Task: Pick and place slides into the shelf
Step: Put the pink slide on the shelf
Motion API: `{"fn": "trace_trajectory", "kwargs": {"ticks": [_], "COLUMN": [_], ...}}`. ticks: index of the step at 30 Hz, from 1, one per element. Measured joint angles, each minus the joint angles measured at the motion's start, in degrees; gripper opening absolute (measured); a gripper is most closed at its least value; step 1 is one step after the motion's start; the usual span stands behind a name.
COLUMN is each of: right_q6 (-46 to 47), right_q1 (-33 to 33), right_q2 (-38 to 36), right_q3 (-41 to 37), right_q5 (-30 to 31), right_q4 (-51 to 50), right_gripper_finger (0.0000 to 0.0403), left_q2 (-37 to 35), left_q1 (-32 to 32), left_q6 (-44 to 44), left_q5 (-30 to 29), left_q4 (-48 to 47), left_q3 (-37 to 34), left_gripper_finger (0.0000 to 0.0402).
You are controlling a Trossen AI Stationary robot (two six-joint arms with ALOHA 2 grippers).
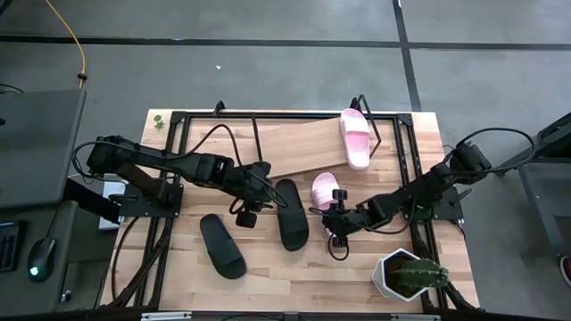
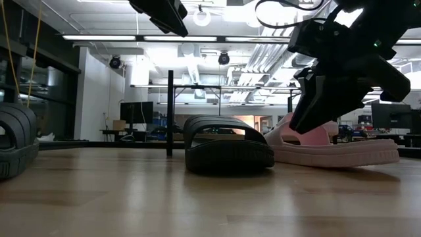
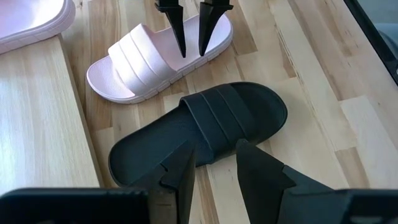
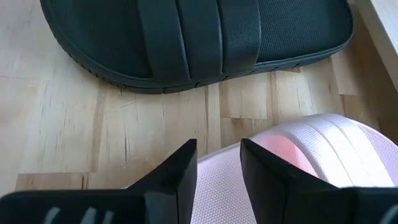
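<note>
One pink slide (image 1: 355, 138) lies on the right end of the shelf (image 1: 268, 147), whose wooden board sits tilted in its wire frame. The second pink slide (image 1: 321, 185) (image 3: 143, 62) lies sole-down on the table. My right gripper (image 1: 335, 218) (image 4: 217, 155) is open above it, one finger over the footbed and one outside the side rim. A black slide (image 1: 291, 214) (image 3: 205, 124) lies beside it, and my left gripper (image 1: 245, 214) (image 3: 214, 168) hovers open above this one. The other black slide (image 1: 221, 246) rests nearer the table's near-left. My right gripper comes from above, pointing down, with its open fingers (image 3: 182, 50) on either side of the pink slide's side rim (image 4: 211, 163), behind the strap. I cannot tell whether they touch it. The slide lies flat on the table.
A cactus in a white pot (image 1: 406, 275) stands at the table's near-right corner. The black table frame (image 1: 174, 160) and loose cables run along both sides. Bare wood shows along the near edge between the black slide and the pot.
</note>
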Motion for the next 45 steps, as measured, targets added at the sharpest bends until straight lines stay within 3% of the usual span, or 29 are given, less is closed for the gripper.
{"fn": "trace_trajectory", "kwargs": {"ticks": [6, 13, 26, 37, 45], "right_q6": [-5.0, -11.9, -11.7, -8.5, -7.2], "right_q1": [0.0, 1.1, 2.3, 1.3, -0.7], "right_q2": [0.0, 0.0, 0.0, 0.0, 0.0], "right_q3": [0.0, 0.0, 0.0, 0.0, 0.0], "right_q5": [1.6, 8.9, 18.2, 22.7, 22.6], "right_q4": [0.0, -3.0, -8.0, -14.0, -14.2], "right_gripper_finger": [0.0113, 0.0113, 0.0113, 0.0113, 0.0113], "left_q2": [0.0, 0.0, 0.0, 0.0, 0.0], "left_q1": [0.0, 0.0, 0.0, 0.0, 0.0], "left_q6": [0.0, 0.0, 0.0, 0.0, 0.0], "left_q5": [0.0, 0.0, 0.0, 0.0, 0.0], "left_q4": [0.0, 0.0, 0.0, 0.0, 0.0], "left_q3": [0.0, 0.0, 0.0, 0.0, 0.0], "left_gripper_finger": [0.0101, 0.0101, 0.0101, 0.0101, 0.0101]}}
